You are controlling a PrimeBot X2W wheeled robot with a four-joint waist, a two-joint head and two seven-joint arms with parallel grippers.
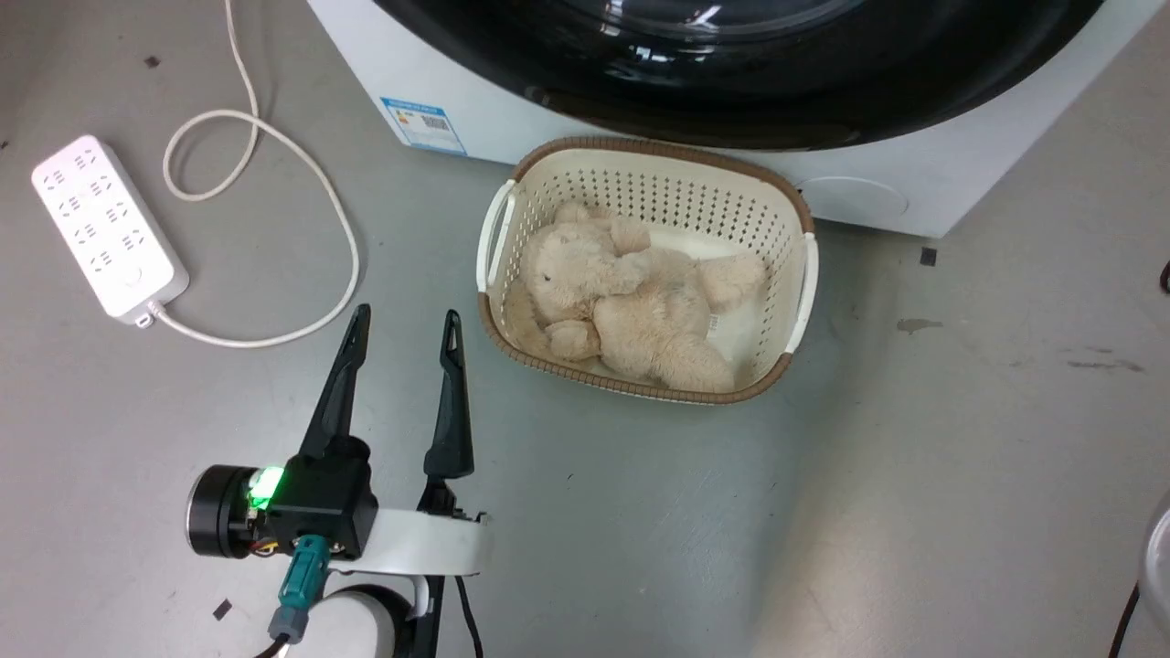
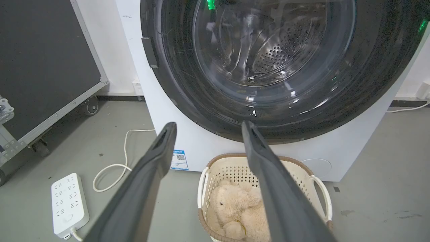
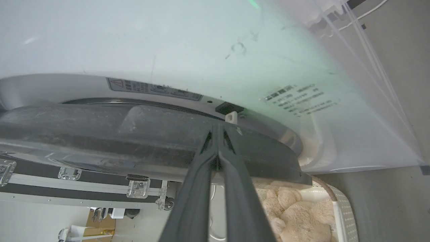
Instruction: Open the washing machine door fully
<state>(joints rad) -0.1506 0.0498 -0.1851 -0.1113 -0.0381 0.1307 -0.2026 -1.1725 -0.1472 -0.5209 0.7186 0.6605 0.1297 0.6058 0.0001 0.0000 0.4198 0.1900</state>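
Note:
The washing machine is a white box standing on the floor, with a blue sticker low on its front. The washing machine door is a glossy black disc, and its clear glass bowl shows the steel drum behind it. In the right wrist view the door's dark rim stands a little off the white front, beside a white latch hook. My right gripper is shut, with its tips against that rim near the hook. My left gripper hangs open over the floor, holding nothing.
A cream perforated basket holding a beige plush bear sits right before the machine. A white power strip and its looped cord lie on the floor to the left. A black wheeled case stands left of the machine.

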